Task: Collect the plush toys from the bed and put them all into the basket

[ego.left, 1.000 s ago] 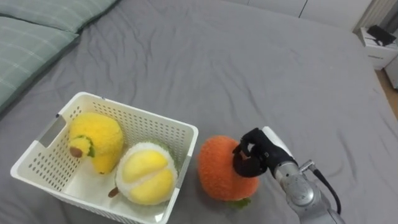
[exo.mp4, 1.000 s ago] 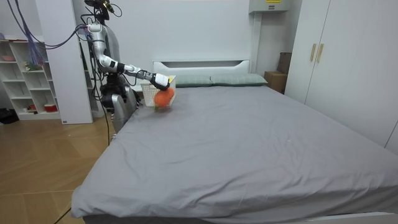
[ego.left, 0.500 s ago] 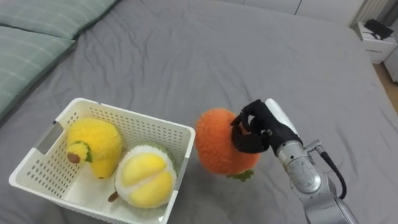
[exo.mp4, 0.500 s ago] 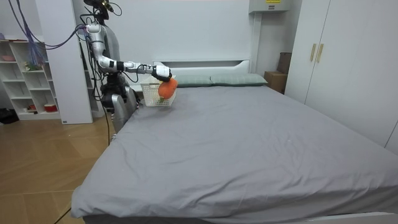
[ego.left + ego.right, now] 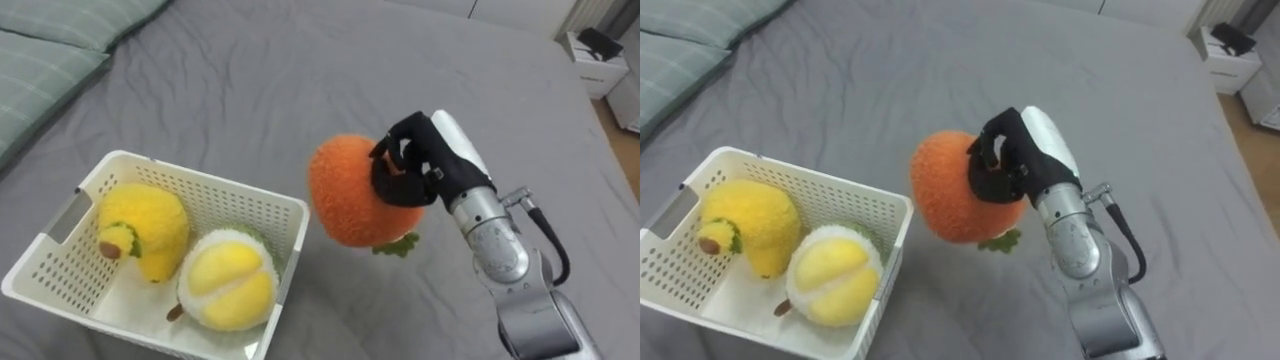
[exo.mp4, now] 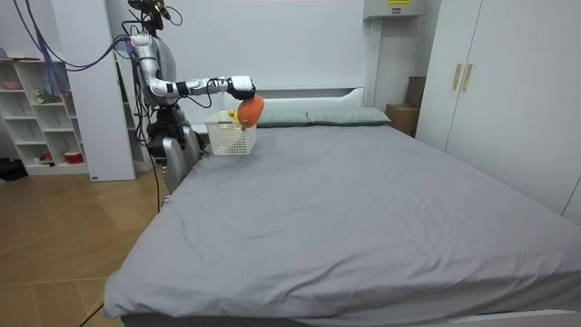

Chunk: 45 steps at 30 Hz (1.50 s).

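Note:
My right hand is shut on an orange plush fruit with green leaves underneath, held in the air just right of the white basket. Inside the basket lie a yellow plush fruit and a rounder yellow-and-white plush. In the room view I stand at the head corner of the bed, my arm stretched out with the orange plush above the basket.
The grey bed cover spreads wide behind and to the right. Green pillows lie at the upper left. A white bedside cabinet stands at the upper right. White shelves stand behind me.
My right hand has lifted the orange plush off the bed cover, up and slightly left, level with the basket's rim. The toys in the basket have not moved.

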Available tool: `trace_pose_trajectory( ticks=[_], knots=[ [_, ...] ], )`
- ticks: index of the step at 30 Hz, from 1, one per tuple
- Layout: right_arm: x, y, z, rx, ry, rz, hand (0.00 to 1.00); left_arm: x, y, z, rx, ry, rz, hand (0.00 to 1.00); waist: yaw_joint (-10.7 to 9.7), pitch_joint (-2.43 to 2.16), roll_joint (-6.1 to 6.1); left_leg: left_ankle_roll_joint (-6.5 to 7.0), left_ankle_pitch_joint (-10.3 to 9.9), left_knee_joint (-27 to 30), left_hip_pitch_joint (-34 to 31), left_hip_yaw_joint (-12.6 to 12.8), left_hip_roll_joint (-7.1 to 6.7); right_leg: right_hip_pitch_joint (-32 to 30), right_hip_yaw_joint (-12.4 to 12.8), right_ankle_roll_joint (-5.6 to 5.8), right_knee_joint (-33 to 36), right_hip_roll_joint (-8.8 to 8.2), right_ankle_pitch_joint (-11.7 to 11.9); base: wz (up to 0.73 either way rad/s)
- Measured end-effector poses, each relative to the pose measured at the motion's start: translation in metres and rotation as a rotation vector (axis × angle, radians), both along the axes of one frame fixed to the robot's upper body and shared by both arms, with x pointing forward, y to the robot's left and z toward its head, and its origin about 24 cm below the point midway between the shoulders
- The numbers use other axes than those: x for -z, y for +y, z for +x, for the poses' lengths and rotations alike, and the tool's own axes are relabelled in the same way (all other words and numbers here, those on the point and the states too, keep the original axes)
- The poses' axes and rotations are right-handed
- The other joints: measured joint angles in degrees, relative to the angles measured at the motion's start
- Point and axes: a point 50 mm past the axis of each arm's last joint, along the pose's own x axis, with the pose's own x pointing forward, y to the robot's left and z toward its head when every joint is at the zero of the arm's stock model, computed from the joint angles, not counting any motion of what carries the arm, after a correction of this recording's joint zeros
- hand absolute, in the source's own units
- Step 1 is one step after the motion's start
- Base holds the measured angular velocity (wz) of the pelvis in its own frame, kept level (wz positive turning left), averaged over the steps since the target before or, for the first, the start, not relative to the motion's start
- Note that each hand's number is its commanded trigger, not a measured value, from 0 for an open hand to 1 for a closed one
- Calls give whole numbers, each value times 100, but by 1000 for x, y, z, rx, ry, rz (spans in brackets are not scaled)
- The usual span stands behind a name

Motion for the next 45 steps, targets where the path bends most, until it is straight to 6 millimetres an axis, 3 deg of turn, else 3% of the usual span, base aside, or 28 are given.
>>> trace_pose_trajectory(
  ticks=[12, 17, 26, 34, 45],
  knots=[
    [-50, 17, -5, -77, -206, 42, 100, 1, 7, 0, 27, 42, 27, 0, 197, 0, -6, 0, -1, 1, -9, -29, 0, 5, -3, 0, -7, 0, 0, 0],
    [-69, 37, 0, -156, -284, -45, 100, 1, 6, 0, 75, 60, 43, 0, 235, -5, -6, -1, -1, 4, -11, -35, 2, 3, -3, 0, -3, 4, 0, 0],
    [-80, 65, -2, -283, -300, -91, 100, 0, 5, 7, 137, 53, 57, 0, 493, -40, -85, -1, 1, 0, -12, -71, -2, -4, -69, 1, -9, -1, 0, 0],
    [-80, 81, -4, -369, -265, -124, 100, -3, 10, 12, 185, 65, 80, 0, 721, -6, -257, -1, 0, 3, -31, -121, -10, 13, -113, 1, -10, -7, 0, 2],
    [-69, 110, -15, -484, -223, -168, 100, -5, 10, 26, 203, 45, 94, 0, 958, 17, -248, 3, 4, 60, -146, -363, -37, 6, -314, 5, -19, -33, -2, 11]
  ],
)
